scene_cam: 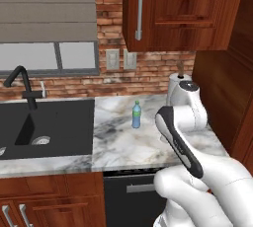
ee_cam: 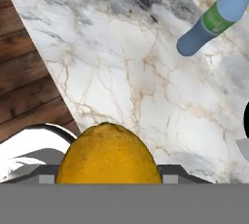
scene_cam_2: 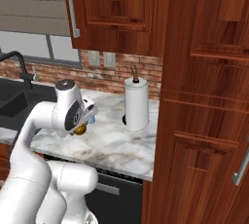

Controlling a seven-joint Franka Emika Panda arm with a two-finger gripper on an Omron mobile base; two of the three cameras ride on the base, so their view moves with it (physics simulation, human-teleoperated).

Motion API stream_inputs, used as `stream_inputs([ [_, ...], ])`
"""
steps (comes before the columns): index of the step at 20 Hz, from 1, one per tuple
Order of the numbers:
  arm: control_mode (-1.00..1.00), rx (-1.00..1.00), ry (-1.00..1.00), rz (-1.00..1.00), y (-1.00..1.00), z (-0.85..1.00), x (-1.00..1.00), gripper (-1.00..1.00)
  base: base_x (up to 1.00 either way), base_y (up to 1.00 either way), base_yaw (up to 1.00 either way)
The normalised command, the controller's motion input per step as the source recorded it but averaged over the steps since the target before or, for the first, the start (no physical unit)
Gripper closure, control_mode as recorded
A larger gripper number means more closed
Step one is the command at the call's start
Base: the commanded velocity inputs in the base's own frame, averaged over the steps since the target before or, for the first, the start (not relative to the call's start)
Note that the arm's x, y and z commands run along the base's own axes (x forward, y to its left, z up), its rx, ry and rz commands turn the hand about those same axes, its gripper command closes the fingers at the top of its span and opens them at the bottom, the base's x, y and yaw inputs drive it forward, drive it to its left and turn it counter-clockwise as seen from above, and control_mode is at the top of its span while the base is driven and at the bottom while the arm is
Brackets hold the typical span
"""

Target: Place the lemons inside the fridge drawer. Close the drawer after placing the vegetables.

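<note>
Hand view shows a lemon [ee_cam: 109, 154] at the bottom, big and close, sitting between the two fingers [ee_cam: 109, 179]; the fingers are closed narrow on its sides and hold it above the bench [ee_cam: 121, 72]. Their tips are mostly hidden by the fruit, I see only small grey pieces left and right of it. Under the lemon is the marble top of the bench, white with grey and brown veins, and its front edge runs slanted beside the wooden floor [ee_cam: 24, 86]. A clear bottle [ee_cam: 214, 21] with a green label and blue cap stands on the marble, well apart from the lemon, near the upper right corner of this picture.

From the right base view, the white arm [scene_cam_2: 46, 121] bends over the front part of the bench [scene_cam_2: 116, 145], and a small yellow piece of the lemon [scene_cam_2: 80, 129] shows under the hand, lifted clear of the marble. A paper towel roll [scene_cam_2: 136, 103] stands upright near the back right corner of the bench, just beside the tall wooden cabinet [scene_cam_2: 204, 121].

From the left base view, the bottle [scene_cam: 136, 115] stands upright about in the middle of the bench [scene_cam: 123, 142], nearer to the sink side than to the towel roll [scene_cam: 174, 85]. The black sink [scene_cam: 49, 127] with its black tap [scene_cam: 22, 85] is at the left end. A dark dishwasher front [scene_cam: 128, 196] sits under the front edge of the bench. The arm [scene_cam: 180, 137] covers the right part of the marble here.
</note>
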Motion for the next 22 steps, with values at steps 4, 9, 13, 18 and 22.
stream_inputs([
  [4,-1.00,0.00,-0.12,0.00,0.32,0.71,-0.38,1.00,0.00,0.00,0.00],
  [9,-1.00,-0.02,-0.01,0.00,0.35,0.20,-0.18,1.00,0.00,0.00,0.00],
  [13,-1.00,-0.01,0.00,0.00,0.09,0.00,-0.02,1.00,0.00,0.00,0.00],
  [18,1.00,0.00,0.01,0.00,0.11,0.00,0.00,1.00,-0.07,0.03,0.01],
  [22,1.00,0.00,0.00,0.00,0.00,0.00,0.00,1.00,-0.82,0.35,0.21],
])
